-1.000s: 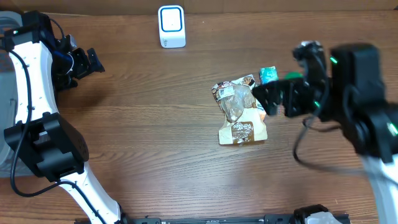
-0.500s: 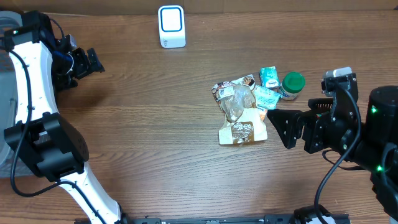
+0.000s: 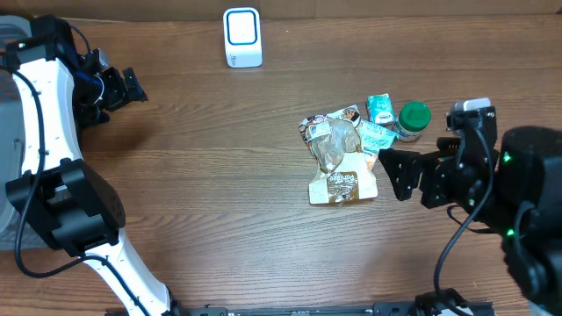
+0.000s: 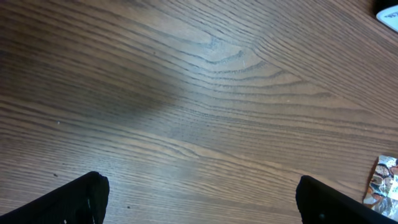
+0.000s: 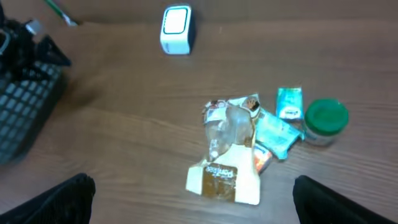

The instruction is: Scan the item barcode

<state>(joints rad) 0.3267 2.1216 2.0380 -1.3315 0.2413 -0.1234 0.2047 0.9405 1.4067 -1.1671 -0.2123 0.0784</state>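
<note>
The scanner (image 3: 242,37), a white box with a blue-framed face, stands at the back of the table and shows in the right wrist view as well (image 5: 176,28). The items lie in a pile right of centre: a crinkled snack bag with a brown label (image 3: 341,180) (image 5: 227,177), teal packets (image 3: 379,109) (image 5: 289,102) and a green-lidded jar (image 3: 413,118) (image 5: 325,118). My right gripper (image 3: 392,174) (image 5: 194,204) hovers open just right of the bag, holding nothing. My left gripper (image 3: 132,88) (image 4: 199,205) is open over bare wood at the far left.
A dark gridded object (image 5: 25,106) lies at the table's left side, beside the left arm (image 3: 39,96). A corner of the snack pile (image 4: 385,186) shows at the right edge of the left wrist view.
The right arm has pulled back from above the pile toward the right and the near edge, uncovering the green-lidded jar. The left arm has not moved.
</note>
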